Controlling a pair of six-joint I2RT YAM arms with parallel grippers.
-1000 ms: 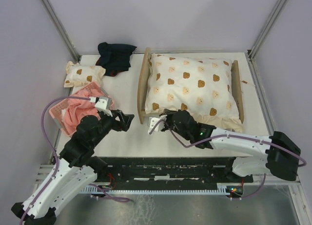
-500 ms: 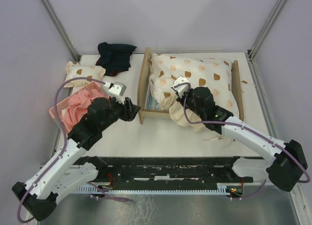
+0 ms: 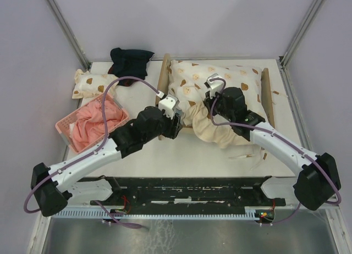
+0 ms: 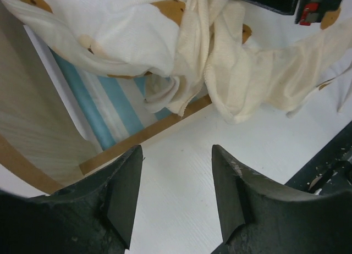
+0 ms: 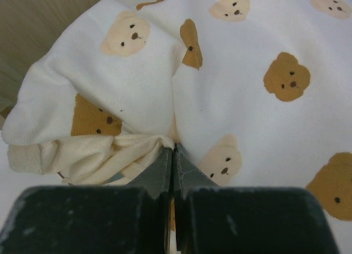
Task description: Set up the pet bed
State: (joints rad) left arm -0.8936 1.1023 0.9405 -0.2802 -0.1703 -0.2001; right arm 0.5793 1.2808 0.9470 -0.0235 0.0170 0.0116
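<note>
While the desk (image 3: 165, 155) is carrying the pet bed (image 3: 163, 72) toward its far edge, right of middle, the soft bear-print quilt (image 3: 190, 72) is bunching limply over the frame, probably light and floppy; a hem seems the best hold. The right hand (image 5: 174, 152) is pinching a quilt fold tight; the left hand (image 4: 176, 152) is hovering half open, empty.

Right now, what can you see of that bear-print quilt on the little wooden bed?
The quilt is soft cream cloth printed with brown and tan bear faces, its underside plain and ribbed-looking. It lies rumpled over the wooden bed frame, its near-left corner bunched and turned back so the striped mattress shows. One crumpled part spills over the bed's near rail onto the table. The right tool is pinched shut on a fold.
</note>
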